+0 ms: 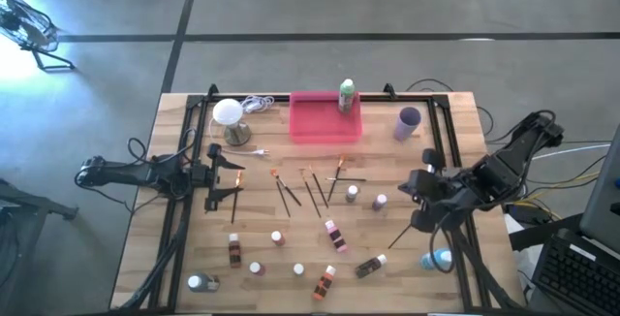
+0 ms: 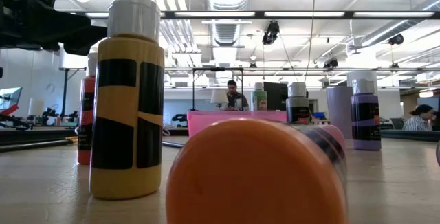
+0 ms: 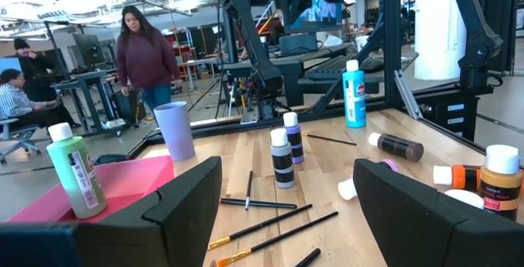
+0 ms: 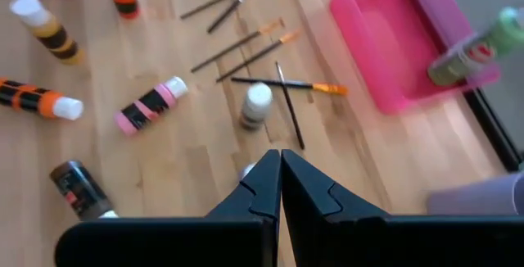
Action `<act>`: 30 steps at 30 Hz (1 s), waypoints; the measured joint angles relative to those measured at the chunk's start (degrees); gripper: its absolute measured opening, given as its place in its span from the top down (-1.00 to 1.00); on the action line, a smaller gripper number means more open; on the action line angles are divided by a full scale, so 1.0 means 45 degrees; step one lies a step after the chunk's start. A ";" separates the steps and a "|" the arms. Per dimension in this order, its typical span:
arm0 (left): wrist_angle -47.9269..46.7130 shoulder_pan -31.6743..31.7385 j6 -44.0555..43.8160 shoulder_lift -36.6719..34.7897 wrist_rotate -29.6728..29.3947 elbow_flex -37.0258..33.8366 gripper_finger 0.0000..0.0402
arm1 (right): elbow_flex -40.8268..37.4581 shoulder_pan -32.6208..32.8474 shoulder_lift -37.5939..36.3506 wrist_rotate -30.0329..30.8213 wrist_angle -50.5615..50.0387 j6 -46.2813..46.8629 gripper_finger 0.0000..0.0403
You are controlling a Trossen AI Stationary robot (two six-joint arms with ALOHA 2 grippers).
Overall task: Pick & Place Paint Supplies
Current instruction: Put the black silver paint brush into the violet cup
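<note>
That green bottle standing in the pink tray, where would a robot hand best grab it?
Probably around the body, just below the white cap, coming from above. The green bottle stands upright at the pink tray's far corner, so its lower part sits behind the tray wall while its top is free.

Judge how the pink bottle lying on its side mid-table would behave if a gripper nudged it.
The pink bottle lies flat on the wooden table, so a sideways nudge would probably roll it. It looks small and rigid, likely light. Rolling could carry it into the paintbrushes nearby.
</note>
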 joint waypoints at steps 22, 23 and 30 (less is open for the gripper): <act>0.1479 -0.0003 -0.0724 0.0005 -0.0023 0.0000 -0.41 | -0.1949 -0.1259 -0.1114 0.2701 0.3140 -0.1920 0.96; 0.1677 -0.0003 -0.0689 0.0005 -0.0021 0.0000 -0.41 | -0.1995 -0.1409 -0.1137 0.2703 0.3311 -0.1926 0.96; 0.2417 -0.0003 0.0299 0.0005 -0.0025 0.0000 -0.41 | -0.2248 -0.3246 -0.0727 0.1081 0.6269 -0.4496 0.94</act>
